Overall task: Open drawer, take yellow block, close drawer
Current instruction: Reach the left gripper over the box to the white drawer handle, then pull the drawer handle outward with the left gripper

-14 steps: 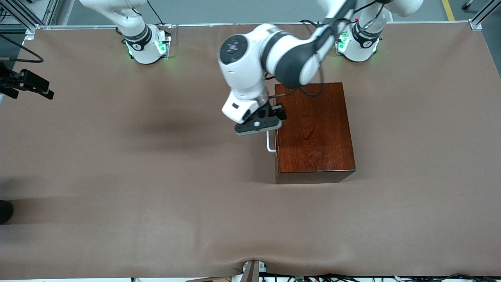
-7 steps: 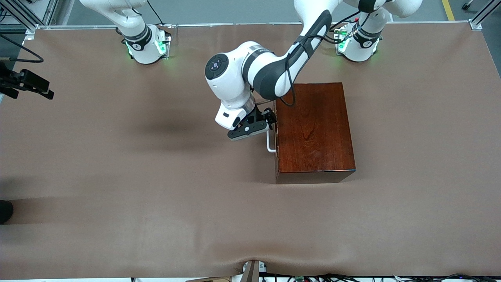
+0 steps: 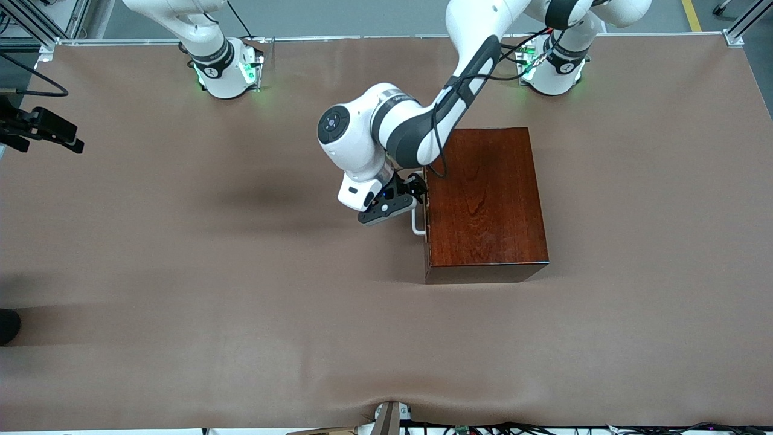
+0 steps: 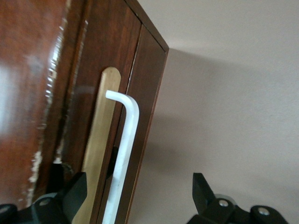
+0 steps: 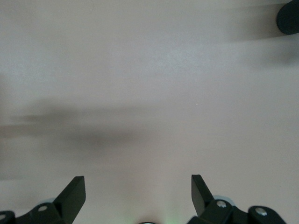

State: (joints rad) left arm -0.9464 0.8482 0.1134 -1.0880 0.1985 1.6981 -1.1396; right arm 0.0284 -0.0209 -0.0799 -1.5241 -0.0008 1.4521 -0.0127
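The dark reddish-brown wooden box (image 3: 486, 199) stands toward the left arm's end of the table. Its drawer is shut, and the white bar handle (image 3: 416, 225) sticks out toward the right arm's end. My left gripper (image 3: 408, 209) hangs at that handle. In the left wrist view the gripper (image 4: 138, 189) is open, and the handle (image 4: 125, 140) runs between its fingers, close to one of them, over a pale strip (image 4: 100, 130). My right gripper (image 5: 138, 189) is open over bare tabletop and holds nothing. The yellow block is hidden.
My right gripper (image 3: 42, 130) juts in at the table's edge at the right arm's end, and a dark round thing (image 3: 7, 326) lies nearer the front camera there. The arm bases (image 3: 223, 66) stand along the table's edge farthest from the front camera.
The left arm has swung and lowered its gripper from above the box's edge down to the handle, turning its wrist. The drawer has stayed shut. The right arm has not moved.
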